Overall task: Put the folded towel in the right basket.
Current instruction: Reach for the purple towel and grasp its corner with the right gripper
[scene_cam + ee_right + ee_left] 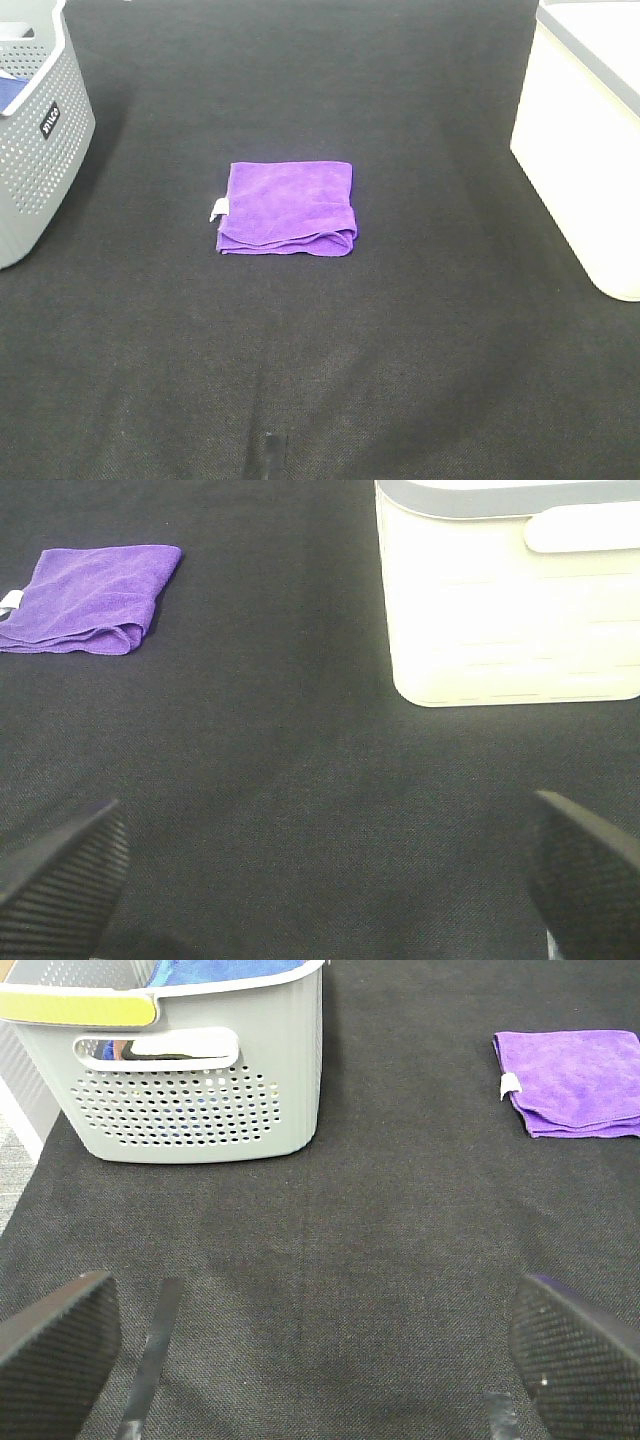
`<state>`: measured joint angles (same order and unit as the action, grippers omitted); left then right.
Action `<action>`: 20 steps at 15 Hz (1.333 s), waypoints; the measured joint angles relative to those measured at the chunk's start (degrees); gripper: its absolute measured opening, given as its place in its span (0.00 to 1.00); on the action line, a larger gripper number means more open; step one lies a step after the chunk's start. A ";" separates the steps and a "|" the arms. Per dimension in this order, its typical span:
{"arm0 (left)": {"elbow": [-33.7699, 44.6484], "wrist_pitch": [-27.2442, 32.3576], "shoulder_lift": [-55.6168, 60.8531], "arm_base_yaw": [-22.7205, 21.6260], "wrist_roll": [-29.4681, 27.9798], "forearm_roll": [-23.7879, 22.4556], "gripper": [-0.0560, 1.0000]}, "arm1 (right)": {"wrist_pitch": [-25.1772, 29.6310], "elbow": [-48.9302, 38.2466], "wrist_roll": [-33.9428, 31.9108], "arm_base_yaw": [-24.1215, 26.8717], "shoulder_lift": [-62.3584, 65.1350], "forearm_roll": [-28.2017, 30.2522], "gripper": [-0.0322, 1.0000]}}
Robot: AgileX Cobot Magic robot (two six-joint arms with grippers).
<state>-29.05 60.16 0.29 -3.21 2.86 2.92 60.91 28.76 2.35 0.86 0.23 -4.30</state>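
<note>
Folded towel (289,208) lay on the mat (400,350), well apart from the right basket (590,170). Both the left gripper (318,1352) and right gripper (325,876) were spread wide apart.

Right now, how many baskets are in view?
2: the grey perforated basket at the far left and the cream basket at the far right. Both are partly cut off by the frame.

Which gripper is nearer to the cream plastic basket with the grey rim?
Right. The right gripper hangs open with the cream plastic basket close ahead; the left gripper faces the grey perforated basket on the opposite side, far from it.
</note>
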 joint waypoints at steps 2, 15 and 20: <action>0.00 0.00 0.00 0.00 0.00 0.00 0.99 | 0.00 0.00 0.00 0.00 0.00 0.00 0.97; 0.00 0.00 0.00 0.00 0.00 0.00 0.99 | 0.00 0.00 0.00 0.00 0.00 0.00 0.97; 0.00 0.00 0.00 0.00 0.00 0.00 0.99 | 0.00 0.00 0.00 0.00 0.00 0.00 0.97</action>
<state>-29.05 60.16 0.29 -3.21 2.86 2.92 60.91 28.76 2.35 0.86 0.23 -4.30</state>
